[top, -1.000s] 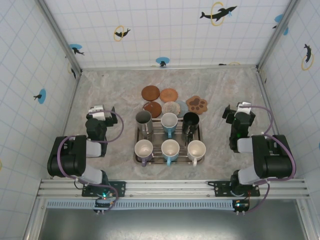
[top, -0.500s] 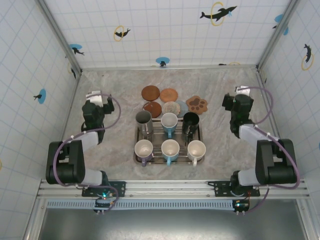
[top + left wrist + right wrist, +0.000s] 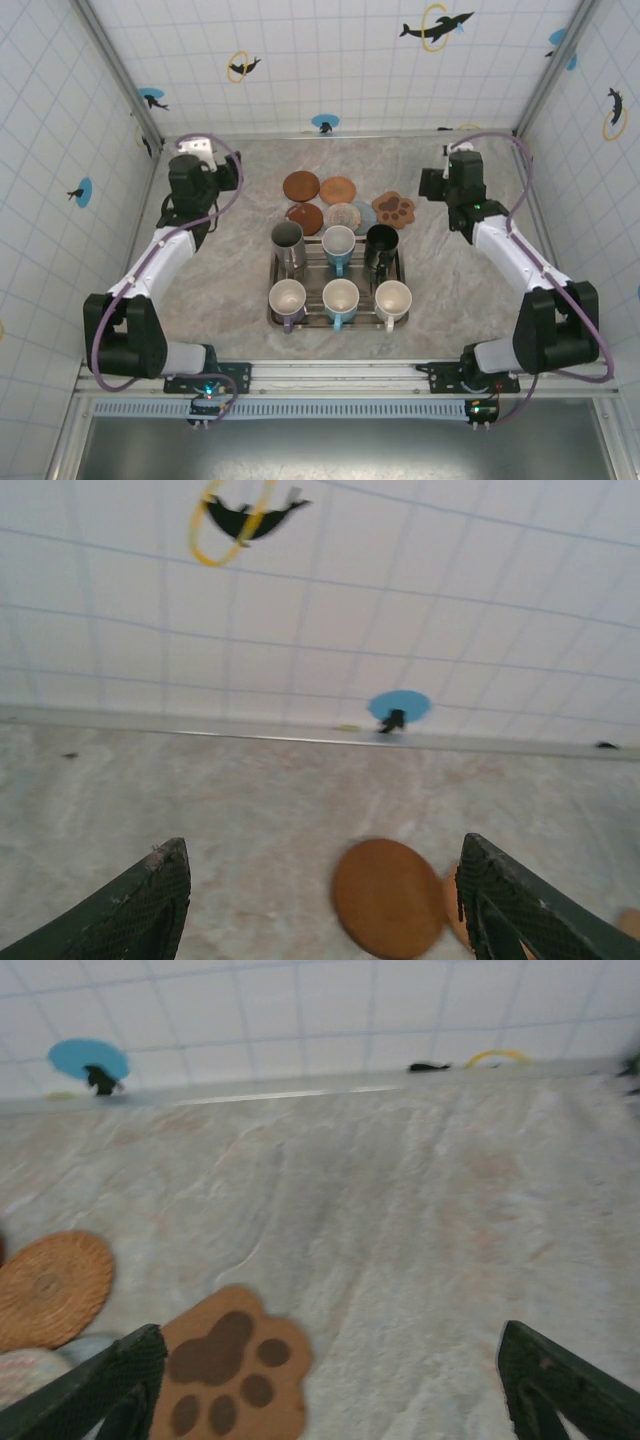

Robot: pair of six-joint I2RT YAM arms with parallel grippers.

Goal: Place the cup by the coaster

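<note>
**A:** A marbled counter (image 3: 220, 300), boxed in by white tiled walls with dolphin stickers. Where are the cups?

**B:** All six stand on the tray (image 3: 314, 272) in the middle of the counter. The steel cup (image 3: 287, 240), blue cup (image 3: 338, 243) and black cup (image 3: 381, 243) form the far row, and the pale cups (image 3: 341, 298) form the near row.

**A:** And the coasters?

**B:** They lie just past the tray's far edge, among them a round brown coaster (image 3: 300, 185), a woven coaster (image 3: 338, 189) and a paw-shaped coaster (image 3: 394, 209).

**A:** The end effectors?

**B:** The left end effector (image 3: 225, 172) hangs over the far-left counter. The right end effector (image 3: 432, 185) is over the far right, near the paw-shaped coaster. The left jaws are partly closed, the right jaws spread wide, both with nothing between them.

**A:** So how do the cups lie relative to them?

**B:** Between the two arms, nearer the bases, and well apart from either end effector.
</note>
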